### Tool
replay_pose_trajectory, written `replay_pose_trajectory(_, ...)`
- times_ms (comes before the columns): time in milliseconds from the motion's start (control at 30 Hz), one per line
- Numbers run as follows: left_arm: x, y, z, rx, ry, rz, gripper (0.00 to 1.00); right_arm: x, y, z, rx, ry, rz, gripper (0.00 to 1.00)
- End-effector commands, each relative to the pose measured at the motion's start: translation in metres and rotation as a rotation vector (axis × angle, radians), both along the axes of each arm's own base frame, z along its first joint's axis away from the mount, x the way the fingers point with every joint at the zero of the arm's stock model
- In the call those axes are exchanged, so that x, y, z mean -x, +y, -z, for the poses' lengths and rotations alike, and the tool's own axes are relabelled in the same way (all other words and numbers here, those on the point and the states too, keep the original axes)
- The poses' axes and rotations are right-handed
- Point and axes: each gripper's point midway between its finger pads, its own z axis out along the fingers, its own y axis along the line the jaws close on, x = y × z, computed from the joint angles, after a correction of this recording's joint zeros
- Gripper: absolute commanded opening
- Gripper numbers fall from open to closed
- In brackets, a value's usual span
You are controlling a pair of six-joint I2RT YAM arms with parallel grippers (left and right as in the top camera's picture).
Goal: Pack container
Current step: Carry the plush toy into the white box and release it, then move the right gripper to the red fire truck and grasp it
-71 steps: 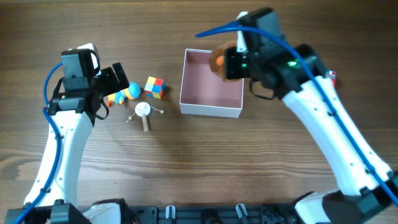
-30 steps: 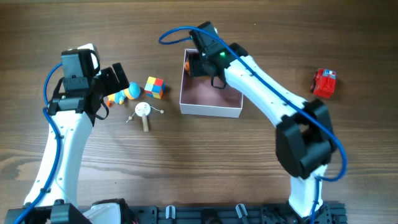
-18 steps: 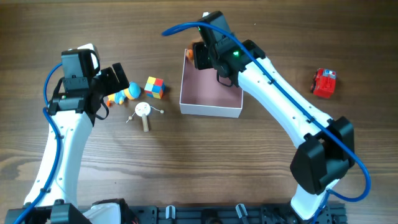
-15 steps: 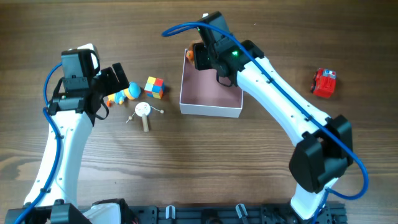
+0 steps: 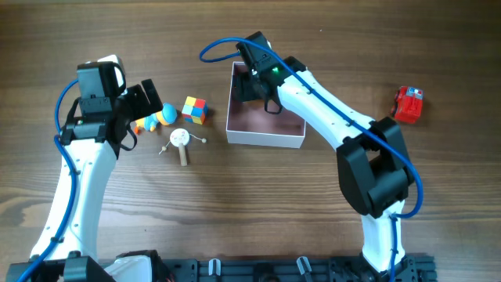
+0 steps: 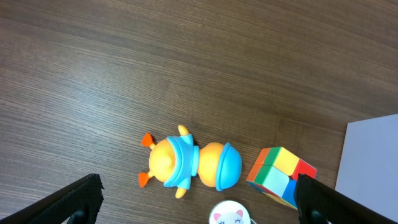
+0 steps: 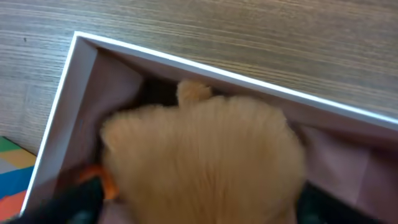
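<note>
The container, a white square box with a dusty-pink inside, sits at the table's middle back. My right gripper reaches down into its far left corner. In the right wrist view a tan plush toy with an orange bit lies in that corner of the container. It fills the space between the spread fingers of the right gripper, which stands open. My left gripper hangs open above a yellow and blue duck toy, touching nothing.
Left of the box lie the duck toy, a coloured cube and a white cat-face toy on a wooden stick. A red toy car sits far right. In the left wrist view the cube lies beside the duck.
My right gripper has spread its jaws round the plush toy and shifted slightly left in the box's far left corner. The left arm has not moved.
</note>
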Motion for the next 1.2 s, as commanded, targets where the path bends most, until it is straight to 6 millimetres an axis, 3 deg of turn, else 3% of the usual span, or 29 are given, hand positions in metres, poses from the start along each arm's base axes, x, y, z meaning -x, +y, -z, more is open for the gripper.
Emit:
replay_pose_trajectory(0, -0.004, 0.003, -0.006, -0.016, -0.014, 0.002, 1.00, -0.003, -0.003, 0.002, -0.001, 0.001, -0.011, 1.00)
replay_pose_trajectory(133, -0.004, 0.003, -0.006, -0.016, -0.014, 0.002, 1.00, -0.004, -0.004, -0.018, 0.001, -0.037, -0.028, 1.00)
replay_pose_trajectory(300, -0.004, 0.003, -0.006, -0.016, -0.014, 0.002, 1.00, -0.006, -0.018, -0.076, -0.002, -0.147, 0.010, 1.00)
replay_pose_trajectory(500, -0.004, 0.003, -0.006, -0.016, -0.014, 0.002, 1.00, 0.011, -0.097, -0.163, -0.051, -0.220, 0.238, 1.00)
replay_pose_trajectory(633, -0.004, 0.003, -0.006, -0.016, -0.014, 0.002, 1.00, 0.024, -0.176, -0.193, -0.013, -0.229, 0.357, 1.00)
replay_pose_trajectory(767, -0.004, 0.003, -0.006, -0.016, -0.014, 0.002, 1.00, 0.041, -0.264, -0.186, 0.006, -0.145, 0.607, 0.99)
replay_pose_trajectory(800, -0.004, 0.003, -0.006, -0.016, -0.014, 0.002, 1.00, 0.047, -0.293, -0.177, 0.013, -0.109, 0.692, 1.00)
replay_pose_trajectory(867, -0.004, 0.003, -0.006, -0.016, -0.014, 0.002, 1.00, 0.053, -0.328, -0.162, 0.003, -0.059, 0.787, 0.99)
replay_pose_trajectory(1000, -0.004, 0.003, -0.006, -0.016, -0.014, 0.002, 1.00, 0.065, -0.371, -0.126, 0.002, 0.036, 0.896, 0.99)
replay_pose_trajectory(1167, -0.004, 0.003, -0.006, -0.016, -0.014, 0.002, 1.00, 0.069, -0.398, -0.082, 0.047, 0.106, 0.903, 1.00)
